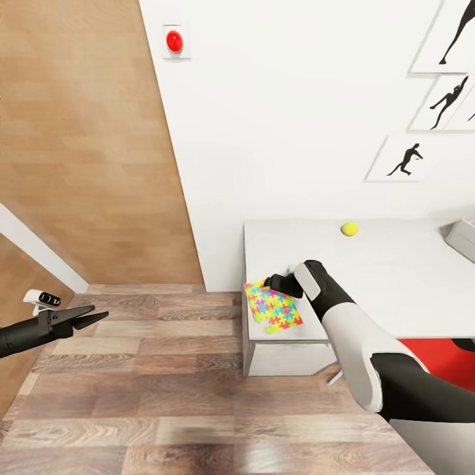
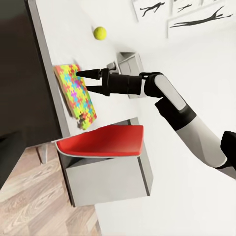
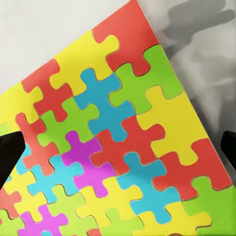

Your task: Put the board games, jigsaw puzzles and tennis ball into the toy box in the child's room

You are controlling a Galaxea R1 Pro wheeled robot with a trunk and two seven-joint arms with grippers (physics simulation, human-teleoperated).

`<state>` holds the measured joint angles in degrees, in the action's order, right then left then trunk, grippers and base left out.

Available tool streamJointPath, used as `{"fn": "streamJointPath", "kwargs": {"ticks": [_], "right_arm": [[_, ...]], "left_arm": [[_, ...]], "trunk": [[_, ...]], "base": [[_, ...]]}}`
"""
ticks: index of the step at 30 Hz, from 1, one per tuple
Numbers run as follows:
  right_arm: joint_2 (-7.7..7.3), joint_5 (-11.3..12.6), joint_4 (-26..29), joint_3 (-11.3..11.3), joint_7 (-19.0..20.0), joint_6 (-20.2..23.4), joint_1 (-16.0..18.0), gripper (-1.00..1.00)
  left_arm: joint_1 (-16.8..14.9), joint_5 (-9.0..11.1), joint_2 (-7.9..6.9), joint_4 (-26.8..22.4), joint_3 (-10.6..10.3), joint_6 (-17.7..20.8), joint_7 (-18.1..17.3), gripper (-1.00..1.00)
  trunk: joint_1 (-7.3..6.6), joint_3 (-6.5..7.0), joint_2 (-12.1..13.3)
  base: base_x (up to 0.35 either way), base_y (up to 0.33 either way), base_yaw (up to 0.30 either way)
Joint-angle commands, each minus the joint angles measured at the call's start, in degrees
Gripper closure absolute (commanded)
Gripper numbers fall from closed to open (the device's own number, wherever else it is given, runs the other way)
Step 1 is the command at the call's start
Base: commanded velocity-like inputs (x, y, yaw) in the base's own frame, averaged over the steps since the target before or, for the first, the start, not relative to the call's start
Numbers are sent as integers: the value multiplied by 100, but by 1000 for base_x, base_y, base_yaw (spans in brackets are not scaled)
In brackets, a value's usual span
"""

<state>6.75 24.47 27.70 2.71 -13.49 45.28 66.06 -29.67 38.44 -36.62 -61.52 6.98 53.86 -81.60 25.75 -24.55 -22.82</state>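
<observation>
Fingertips of our right gripper stand spread wide just over the jigsaw puzzle, low centre of the head frame at the table corner. We judge pickup is starting; next we lower and close. Right arm reaches forward, wrist bent down. Left gripper idles at left, wide open and empty. The tennis ball sits farther back.

left gripper: jaws open, arm held low | right gripper: open, arm extended forward
</observation>
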Motion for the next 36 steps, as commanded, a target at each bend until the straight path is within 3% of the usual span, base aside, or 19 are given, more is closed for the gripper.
{"fn": "streamJointPath", "kwargs": {"ticks": [1, 15, 21, 33, 36], "right_arm": [[4, 50, 7, 28, -49, 16, 4, -100], [4, 50, 7, 28, -49, 16, 4, -100], [2, 50, 7, 28, -49, 16, 4, -100], [-40, 51, 7, 36, -54, -17, 3, -100], [-41, 57, 7, 36, -50, -33, 3, -100]], "left_arm": [[-3, 12, -3, 0, -3, 60, -12, -100], [-3, -25, 19, 0, -12, 62, 80, -100], [-26, -269, 190, 0, 2, 71, 318, -100], [-30, -288, 238, 0, 2, 69, 362, -100], [-31, -319, 354, -33, -25, 68, 460, -100]], "trunk": [[3, -9, -10], [3, -9, -10], [3, -9, -10], [3, -9, -10], [3, -9, -10]], "base": [[0, 19, 0], [0, 96, 0], [0, 94, 0], [0, 33, 0], [0, 0, 0]]}}
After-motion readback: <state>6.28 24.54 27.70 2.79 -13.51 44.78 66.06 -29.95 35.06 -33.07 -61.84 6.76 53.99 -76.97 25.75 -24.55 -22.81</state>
